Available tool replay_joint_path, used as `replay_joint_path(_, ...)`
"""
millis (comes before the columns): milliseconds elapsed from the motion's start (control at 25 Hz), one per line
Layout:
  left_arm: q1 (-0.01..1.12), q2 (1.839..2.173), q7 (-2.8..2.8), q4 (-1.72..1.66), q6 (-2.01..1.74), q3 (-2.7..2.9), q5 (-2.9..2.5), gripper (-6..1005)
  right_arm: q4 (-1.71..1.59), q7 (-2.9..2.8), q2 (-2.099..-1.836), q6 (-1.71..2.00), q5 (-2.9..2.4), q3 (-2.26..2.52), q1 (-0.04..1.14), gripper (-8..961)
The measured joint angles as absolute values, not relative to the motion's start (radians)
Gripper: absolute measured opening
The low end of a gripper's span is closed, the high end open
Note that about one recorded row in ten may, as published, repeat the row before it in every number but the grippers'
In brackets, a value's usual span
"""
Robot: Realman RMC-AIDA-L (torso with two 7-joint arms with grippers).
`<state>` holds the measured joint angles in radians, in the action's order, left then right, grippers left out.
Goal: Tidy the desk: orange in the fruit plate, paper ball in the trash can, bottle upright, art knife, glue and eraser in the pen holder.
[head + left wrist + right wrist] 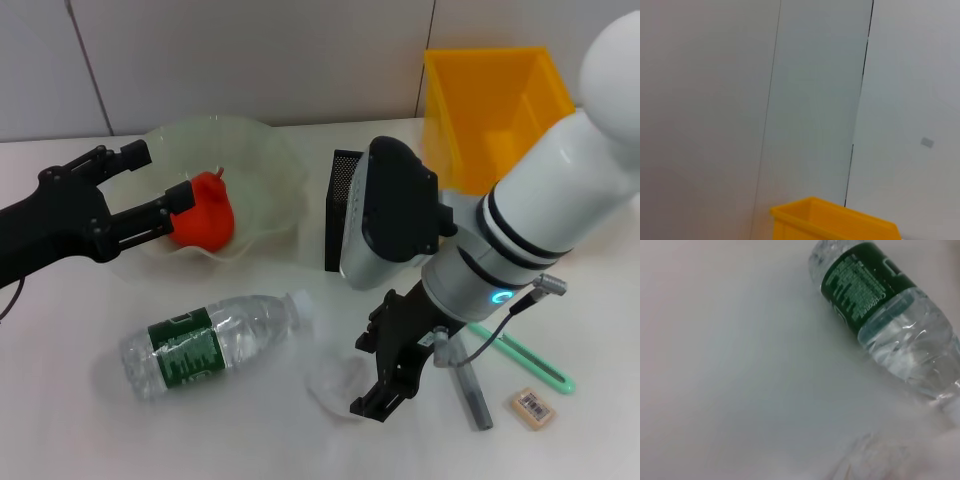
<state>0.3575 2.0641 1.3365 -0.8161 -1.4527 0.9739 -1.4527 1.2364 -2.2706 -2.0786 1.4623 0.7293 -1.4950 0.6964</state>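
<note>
**Orange placed; paper ball pickup was the step in hand**

Left gripper sat over the fruit plate, fingers spread wide and holding nothing. The orange lay in the plate just beyond the near fingertip, touching or almost touching it; I couldn't tell which. I judged that step done, with only the retreat left. Left wrist view gave me wall and the trash can rim, no fingers.

The bottle lay on its side between the two grippers, cap toward the right one, so it was not yet upright. Its green label carried white print; in the right wrist view I could make out text lines but no brand I'd vouch for.

Right gripper hung low over the desk, fingers pointing down and parted, nothing between them. The paper ball sat just beside the fingertips on the bottle side. My read: next move called for shifting a little toward it, lowering to straddle, closing, then carrying it back past the pen holder to the yellow can.

Beyond the right fingers lay a grey stick, a green-handled tool and the eraser, barcode sticker up, digits unreadable. All three were still outside the holder.
</note>
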Motion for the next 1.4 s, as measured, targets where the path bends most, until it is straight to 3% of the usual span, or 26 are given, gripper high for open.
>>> replay_joint_path(440,0.357,2.065,1.336,-0.816,-1.447,0.988,-1.461,843,1.2,-2.297,-2.079,1.43,0.728,-1.454,0.713,748)
replay_joint_path(640,0.357,2.065,1.336,-0.816,-1.445,0.989,-1.464,843,1.201,-2.312,-2.08,1.43,0.727,-1.454,0.712,567)
replay_joint_path(800,0.357,2.065,1.336,-0.816,-1.446,0.989,-1.465,843,1.221,-2.335,-2.08,1.444,0.721,-1.457,0.707,546)
replay_joint_path(1400,0.356,2.067,1.321,-0.814,-1.447,1.005,-1.467,843,1.718,-2.374,-2.08,1.554,0.67,-1.734,0.527,528)
